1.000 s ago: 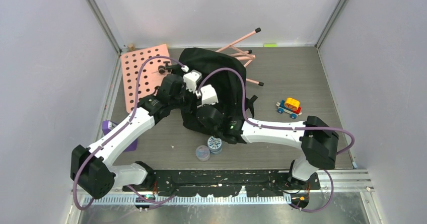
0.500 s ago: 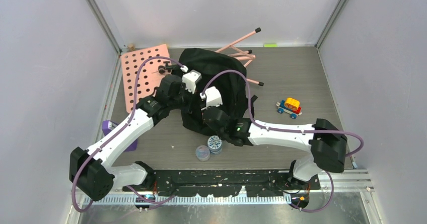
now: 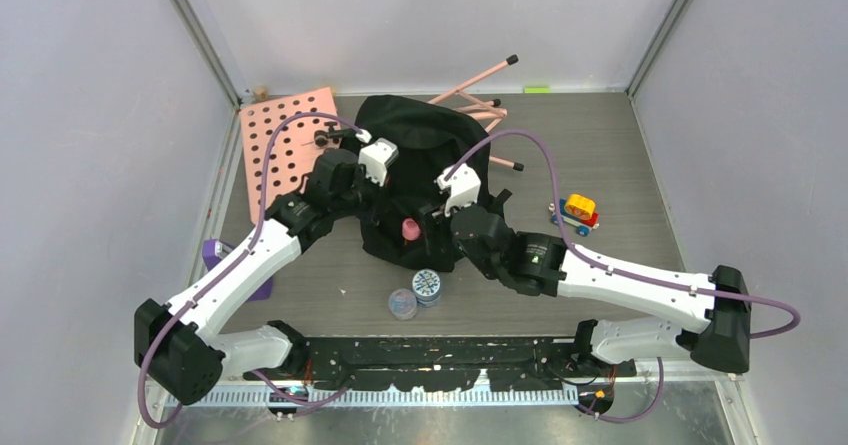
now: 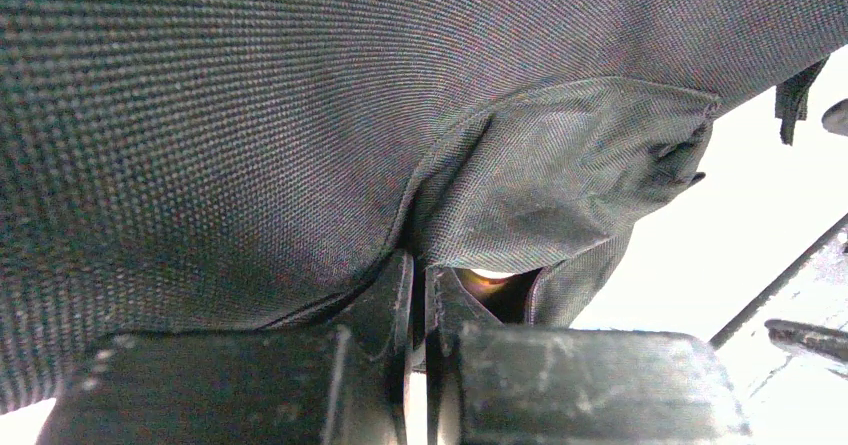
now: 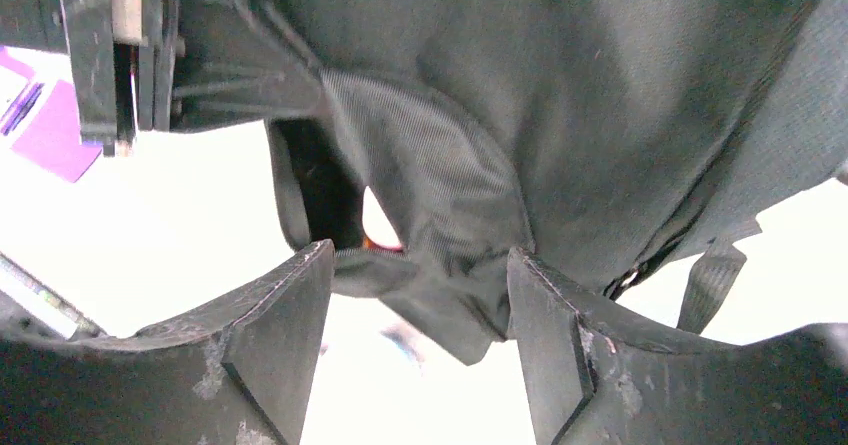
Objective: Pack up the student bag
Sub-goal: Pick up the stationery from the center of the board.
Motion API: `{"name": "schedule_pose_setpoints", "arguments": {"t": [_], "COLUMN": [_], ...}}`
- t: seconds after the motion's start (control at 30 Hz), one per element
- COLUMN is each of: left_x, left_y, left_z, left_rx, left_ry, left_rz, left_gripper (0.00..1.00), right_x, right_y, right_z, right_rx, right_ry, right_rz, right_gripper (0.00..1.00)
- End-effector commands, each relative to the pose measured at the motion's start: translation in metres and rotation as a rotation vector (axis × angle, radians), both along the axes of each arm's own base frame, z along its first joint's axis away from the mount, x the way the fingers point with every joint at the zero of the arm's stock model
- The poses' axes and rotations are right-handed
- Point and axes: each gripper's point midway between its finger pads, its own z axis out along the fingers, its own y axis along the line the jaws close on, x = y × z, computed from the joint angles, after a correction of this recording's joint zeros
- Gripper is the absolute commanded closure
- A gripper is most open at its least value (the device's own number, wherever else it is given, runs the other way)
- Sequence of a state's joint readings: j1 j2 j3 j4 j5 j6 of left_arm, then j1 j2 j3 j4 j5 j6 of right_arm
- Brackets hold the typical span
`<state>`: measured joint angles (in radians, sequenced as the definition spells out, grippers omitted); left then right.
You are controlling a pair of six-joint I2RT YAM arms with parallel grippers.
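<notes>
From above, tips of left hand (image 4: 420,277) and right hand (image 5: 420,253) lost in black fabric; shown only by the wrist cameras. Purple box (image 3: 212,253) at the left edge of the worktop (image 3: 620,145), half covered by the left arm (image 3: 240,270). Small pink thing (image 3: 409,229), too small to name.

One student bag (image 3: 440,140), one pink pegboard (image 3: 280,140), one toy car (image 3: 575,210), two round tubs (image 3: 401,303) side by side near the front edge. Pink rods (image 3: 480,80) partly behind the bag, hard to count.

Bag slumped mid-worktop, toward the far edge. Left hand pinched tight on a fold at its left side. Right hand spread wide at its right side, a loose fold hanging in the gap.
</notes>
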<state>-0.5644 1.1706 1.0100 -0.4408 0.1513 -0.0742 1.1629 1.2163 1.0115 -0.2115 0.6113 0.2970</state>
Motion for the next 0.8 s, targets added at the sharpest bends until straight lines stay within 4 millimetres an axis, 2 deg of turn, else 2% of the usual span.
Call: {"name": "schedule_pose_setpoints", "arguments": {"t": [0.0,0.07,0.17,0.37,0.57,0.77], "left_x": [0.006,0.006,0.006,0.005,0.005,0.004], "left_y": [-0.002,-0.001,0.001,0.001,0.001,0.003], "left_z": [0.045,0.046,0.047,0.048,0.049,0.05], "left_rx": [-0.086,-0.086,-0.085,-0.093,-0.097,-0.096], "left_ry": [-0.134,-0.135,-0.134,-0.129,-0.129,-0.136], "left_rz": [-0.001,0.002,0.014,0.02,0.023,0.028], "left_gripper": [1.0,1.0,1.0,1.0,1.0,1.0], "right_x": [-0.031,-0.041,-0.05,-0.062,-0.063,-0.062], "right_y": [-0.003,-0.002,-0.006,0.01,0.028,0.029], "right_z": [-0.025,-0.038,-0.054,-0.081,-0.109,-0.128], "right_rx": [0.001,0.021,0.059,0.095,0.009,-0.036], "right_ry": [0.137,0.196,0.27,0.297,0.312,0.325], "right_rz": [0.09,0.085,-0.024,-0.155,-0.191,-0.229], "right_gripper": [0.3,0.29,0.27,0.25,0.18,0.1]}}
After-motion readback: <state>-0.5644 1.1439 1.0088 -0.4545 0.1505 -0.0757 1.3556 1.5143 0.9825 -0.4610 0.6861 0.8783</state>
